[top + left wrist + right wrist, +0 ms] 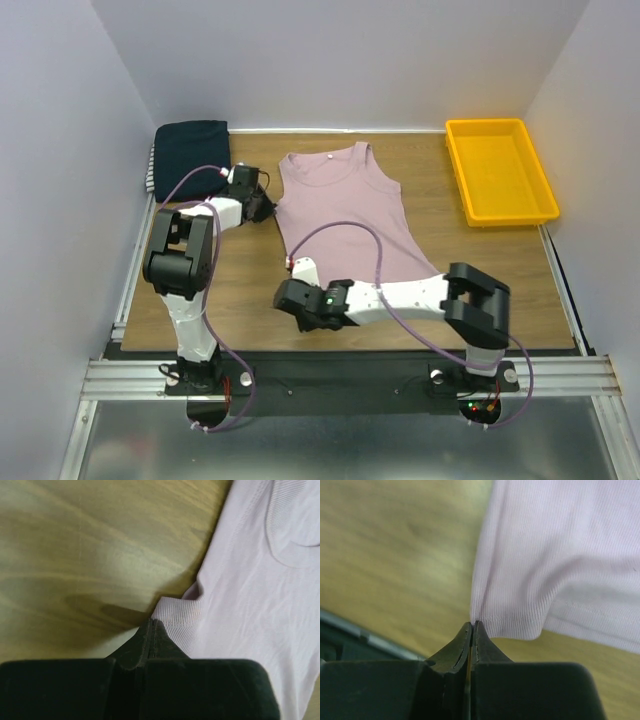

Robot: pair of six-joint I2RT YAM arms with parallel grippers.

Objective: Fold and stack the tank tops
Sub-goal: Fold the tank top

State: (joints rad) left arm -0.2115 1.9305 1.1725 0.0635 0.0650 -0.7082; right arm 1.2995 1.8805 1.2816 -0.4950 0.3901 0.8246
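The pale pink tank top (345, 210) lies spread flat on the wooden table, neck toward the back. My left gripper (262, 208) is shut on the edge of its left armhole; in the left wrist view the ribbed edge (182, 612) puckers at the closed tips (152, 623). My right gripper (291, 268) is shut on the bottom-left hem corner, and the hem (520, 622) bunches up at the closed tips (472, 625). Folded tank tops (190, 158) are stacked at the back left, dark navy uppermost, with a striped edge (152, 172) showing.
A yellow plastic tray (462, 165) stands at the back right. White walls close in the table on three sides. Purple cables loop over both arms, and one cable (360, 232) crosses above the pink top.
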